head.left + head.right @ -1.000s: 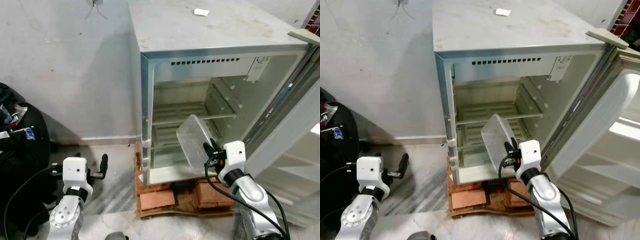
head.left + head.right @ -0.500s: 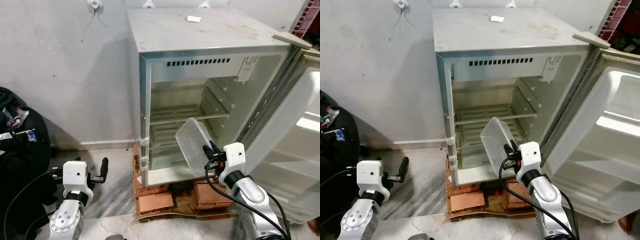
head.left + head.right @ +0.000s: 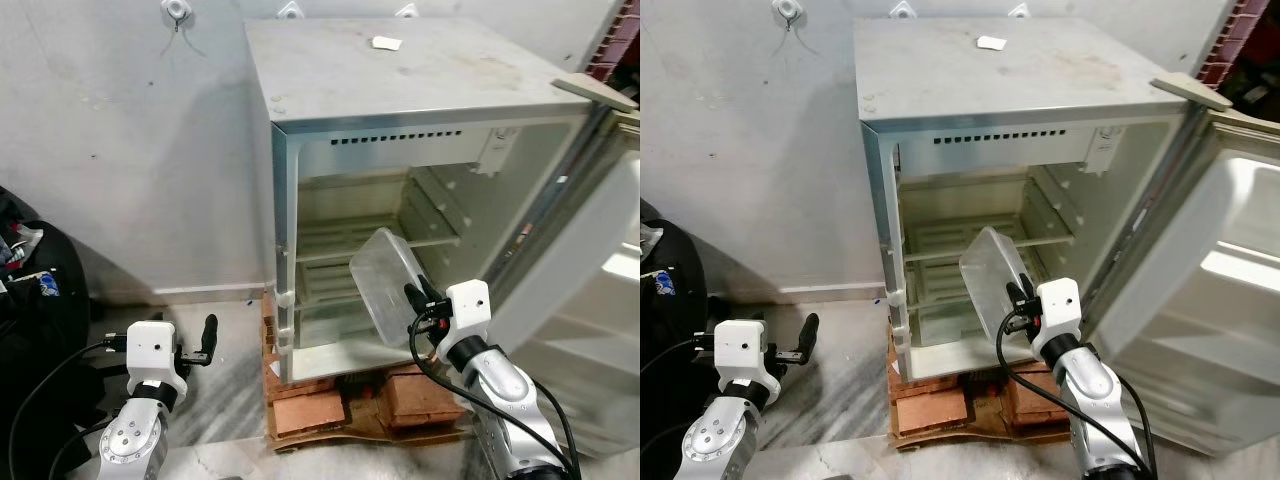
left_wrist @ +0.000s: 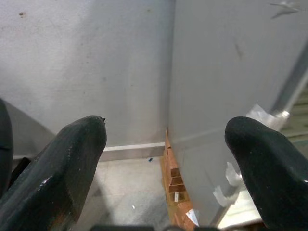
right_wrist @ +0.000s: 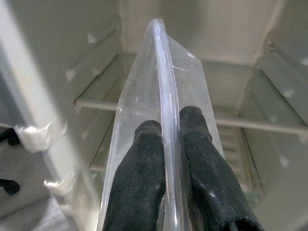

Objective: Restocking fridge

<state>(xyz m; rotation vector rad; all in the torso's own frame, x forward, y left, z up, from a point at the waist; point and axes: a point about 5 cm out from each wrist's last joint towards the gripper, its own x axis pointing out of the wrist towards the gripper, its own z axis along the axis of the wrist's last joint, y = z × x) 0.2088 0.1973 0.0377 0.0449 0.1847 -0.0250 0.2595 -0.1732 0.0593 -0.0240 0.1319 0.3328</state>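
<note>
Little changed: your right gripper (image 5: 168,144) still pinched the tub (image 3: 385,282) before the fridge (image 3: 400,110); left gripper (image 4: 166,144) hung spread.

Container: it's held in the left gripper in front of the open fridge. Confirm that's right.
Wrong on one point: the container is held in the right gripper, not the left, in front of the open fridge. The right wrist view shows its fingers pinched on the container's wall.
</note>
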